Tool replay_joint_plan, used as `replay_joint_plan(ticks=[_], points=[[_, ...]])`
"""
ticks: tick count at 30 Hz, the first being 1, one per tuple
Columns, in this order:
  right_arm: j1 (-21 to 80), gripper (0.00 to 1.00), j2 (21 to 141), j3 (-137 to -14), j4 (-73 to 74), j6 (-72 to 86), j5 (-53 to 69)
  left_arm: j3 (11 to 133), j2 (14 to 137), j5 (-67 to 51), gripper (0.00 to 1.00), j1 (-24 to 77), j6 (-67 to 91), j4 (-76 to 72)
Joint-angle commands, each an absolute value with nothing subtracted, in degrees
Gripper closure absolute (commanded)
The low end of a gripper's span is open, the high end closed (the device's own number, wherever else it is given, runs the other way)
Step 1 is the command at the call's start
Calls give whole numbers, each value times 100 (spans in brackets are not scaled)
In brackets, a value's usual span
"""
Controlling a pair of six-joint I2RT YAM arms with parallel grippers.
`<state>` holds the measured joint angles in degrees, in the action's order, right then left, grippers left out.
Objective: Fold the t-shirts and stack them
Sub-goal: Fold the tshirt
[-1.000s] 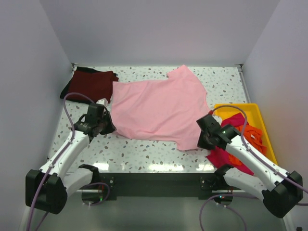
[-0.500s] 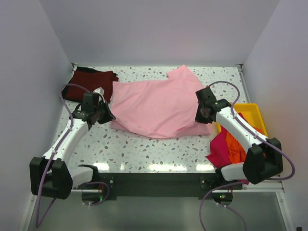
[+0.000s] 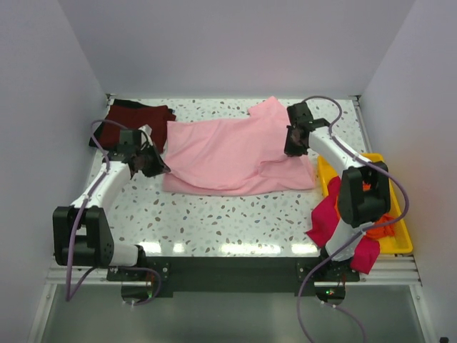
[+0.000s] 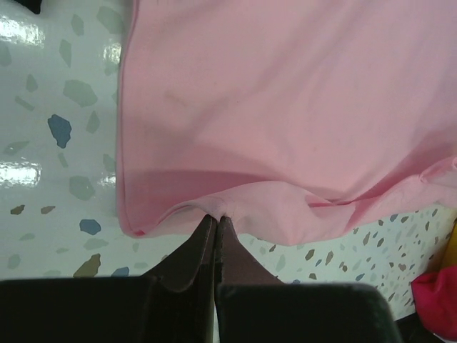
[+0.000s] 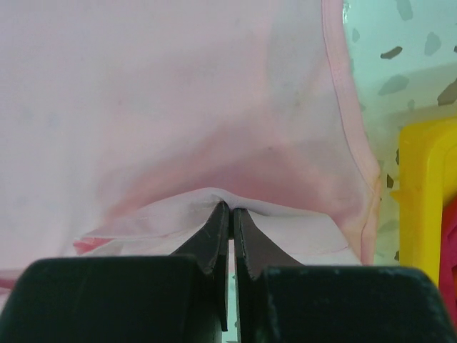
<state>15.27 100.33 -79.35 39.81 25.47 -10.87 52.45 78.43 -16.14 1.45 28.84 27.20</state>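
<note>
The pale pink t-shirt lies across the middle of the table with its near edge turned up and carried toward the back. My left gripper is shut on the shirt's near-left hem. My right gripper is shut on the near-right hem, held over the shirt's body. A dark maroon t-shirt lies folded at the back left. A magenta t-shirt and an orange t-shirt sit in and hang over the yellow tray.
The yellow tray stands at the right edge, next to my right arm; its rim shows in the right wrist view. White walls close in the back and both sides. Speckled tabletop shows in front of the pink shirt.
Both grippers have moved away from the near edge toward the back, carrying the pink shirt's near hem over its body. The right arm has travelled farthest.
</note>
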Motion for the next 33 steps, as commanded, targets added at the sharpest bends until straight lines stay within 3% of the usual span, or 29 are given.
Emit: replay_joint_plan(ticks=[1,23,30,33], points=[[1450,100,10265,-8402,3894,2294,-1011,5502,7998,-1889,100,0,2663,2487],[1231,100,11267,-9527,4140,2109,-932,5502,8946,-2030,100,-510,2443,2215],[1230,100,11592,-9904,4262,2039,-1002,6020,9351,-2092,100,-545,2338,2329],[1213,96,11707,-10387,4552,2004,-1072,6458,9404,-1829,80,-615,2364,2513]])
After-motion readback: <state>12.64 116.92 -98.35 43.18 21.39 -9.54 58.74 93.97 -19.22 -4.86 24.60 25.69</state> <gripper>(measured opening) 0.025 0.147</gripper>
